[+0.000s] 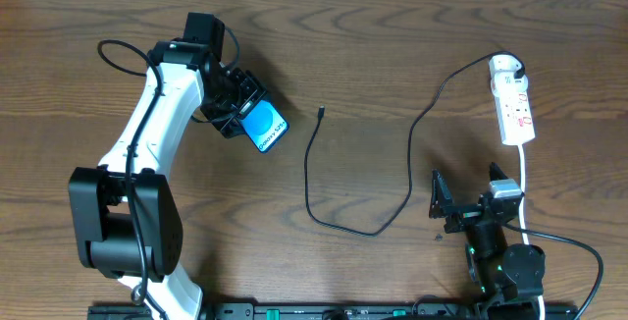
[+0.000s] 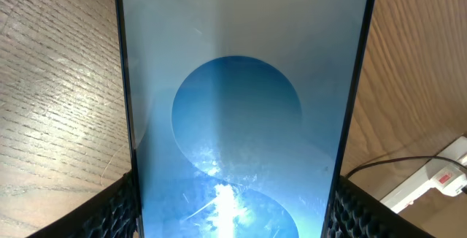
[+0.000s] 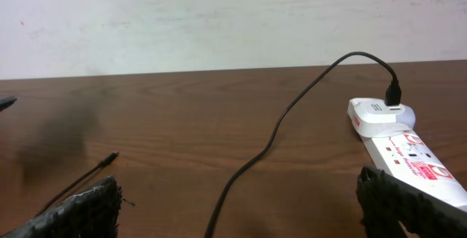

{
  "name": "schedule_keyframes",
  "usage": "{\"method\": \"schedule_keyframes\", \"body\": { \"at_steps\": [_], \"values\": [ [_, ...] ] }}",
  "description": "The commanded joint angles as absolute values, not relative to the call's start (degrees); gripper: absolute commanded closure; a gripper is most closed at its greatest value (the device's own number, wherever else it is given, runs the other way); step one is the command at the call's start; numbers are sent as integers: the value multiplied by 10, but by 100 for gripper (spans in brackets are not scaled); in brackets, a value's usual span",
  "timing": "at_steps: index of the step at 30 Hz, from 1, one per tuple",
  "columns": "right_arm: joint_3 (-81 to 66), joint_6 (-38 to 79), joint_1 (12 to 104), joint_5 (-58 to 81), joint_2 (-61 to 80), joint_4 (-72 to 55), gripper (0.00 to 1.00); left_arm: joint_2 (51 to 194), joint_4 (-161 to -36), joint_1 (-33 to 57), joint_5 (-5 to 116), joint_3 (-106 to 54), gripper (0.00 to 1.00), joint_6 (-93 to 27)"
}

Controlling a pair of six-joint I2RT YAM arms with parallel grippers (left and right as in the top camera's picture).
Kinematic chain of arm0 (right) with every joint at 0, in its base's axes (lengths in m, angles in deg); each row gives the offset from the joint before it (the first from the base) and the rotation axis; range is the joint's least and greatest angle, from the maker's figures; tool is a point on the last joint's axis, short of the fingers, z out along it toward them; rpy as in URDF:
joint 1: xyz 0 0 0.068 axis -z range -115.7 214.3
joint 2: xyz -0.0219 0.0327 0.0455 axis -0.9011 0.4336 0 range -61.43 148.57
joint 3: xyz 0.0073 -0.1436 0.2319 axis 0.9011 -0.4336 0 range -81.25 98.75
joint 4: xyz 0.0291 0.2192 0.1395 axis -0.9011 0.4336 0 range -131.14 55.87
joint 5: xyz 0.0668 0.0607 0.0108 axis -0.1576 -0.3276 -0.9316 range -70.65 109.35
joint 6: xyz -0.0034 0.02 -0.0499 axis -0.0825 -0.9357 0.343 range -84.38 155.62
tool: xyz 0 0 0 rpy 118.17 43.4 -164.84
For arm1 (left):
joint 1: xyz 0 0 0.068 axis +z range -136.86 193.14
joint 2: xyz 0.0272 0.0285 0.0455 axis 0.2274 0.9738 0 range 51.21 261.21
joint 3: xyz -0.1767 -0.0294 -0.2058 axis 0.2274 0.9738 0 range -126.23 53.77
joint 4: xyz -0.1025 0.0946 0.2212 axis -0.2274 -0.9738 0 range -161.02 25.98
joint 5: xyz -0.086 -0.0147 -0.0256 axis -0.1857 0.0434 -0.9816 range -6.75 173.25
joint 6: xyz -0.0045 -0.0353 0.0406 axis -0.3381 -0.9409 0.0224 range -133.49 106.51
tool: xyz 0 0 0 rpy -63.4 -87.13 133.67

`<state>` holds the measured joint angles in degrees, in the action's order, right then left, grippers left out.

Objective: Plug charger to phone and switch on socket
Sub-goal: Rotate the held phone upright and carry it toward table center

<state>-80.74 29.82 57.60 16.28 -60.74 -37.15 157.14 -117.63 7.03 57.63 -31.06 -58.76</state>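
Seemingly a robotics lab: robot arm (image 1: 157, 124), wooden table (image 1: 392, 55), plain white wall (image 3: 219, 19).

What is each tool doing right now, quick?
Left tool: closed on the phone.
Right tool: open, holding nothing.

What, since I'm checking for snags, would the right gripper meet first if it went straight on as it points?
Possibly the long thin black charger cable, which crosses the brown wooden table ahead of the open right gripper, or possibly something beyond it; height is unclear, so it might pass over.
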Motion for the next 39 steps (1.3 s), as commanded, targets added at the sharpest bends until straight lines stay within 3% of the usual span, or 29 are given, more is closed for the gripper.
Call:
{"method": "schedule_keyframes", "body": {
  "at_steps": [1,24,39],
  "values": [
    [-809,303,579,160,-611,-371,1,1558,-1178,70,562,-317,39,-598],
    [-809,303,579,160,-611,-371,1,1558,-1180,78,285,-316,39,-695],
    [-809,303,579,160,-611,-371,1,1558,-1180,80,207,-316,41,-831]
  ]
}}
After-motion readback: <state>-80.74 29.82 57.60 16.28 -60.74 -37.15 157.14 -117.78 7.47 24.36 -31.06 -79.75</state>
